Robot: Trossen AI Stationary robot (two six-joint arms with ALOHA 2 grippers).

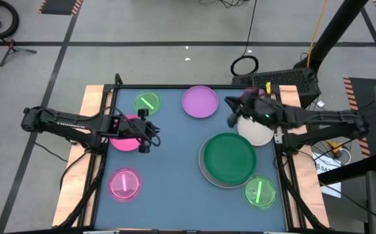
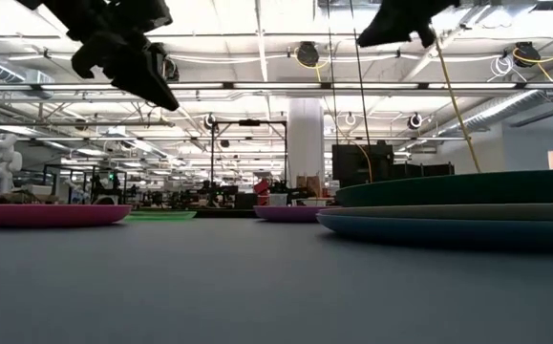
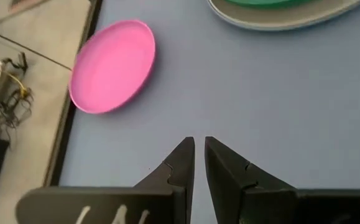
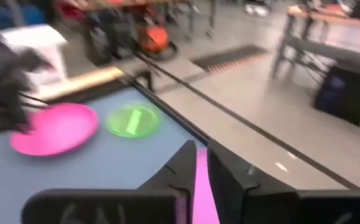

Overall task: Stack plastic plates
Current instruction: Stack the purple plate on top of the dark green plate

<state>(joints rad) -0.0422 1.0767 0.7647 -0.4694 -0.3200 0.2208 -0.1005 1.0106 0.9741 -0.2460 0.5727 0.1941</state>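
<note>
Plastic plates lie flat on the blue-grey table. A pink plate [image 1: 124, 138] lies at the left, partly under my left gripper [image 1: 154, 133], which hangs shut above its right rim and touches nothing. My right gripper [image 1: 234, 109] hovers shut and high between the lilac plate [image 1: 199, 102] and a cream plate [image 1: 258, 133] that its arm partly covers. A large green plate [image 1: 230, 158] rests on a grey-white one [image 1: 204, 170]. In the right wrist view the lilac plate [image 4: 201, 186] shows through the gap of my right gripper [image 4: 199, 146], well below it.
Small translucent plates lie apart: a green one [image 1: 147, 102] at the far left, a pink one [image 1: 124, 184] at the near left and a green one [image 1: 260, 193] at the near right. The table's middle [image 1: 175, 162] is bare. A raised black rim [image 1: 175, 86] borders the far edge.
</note>
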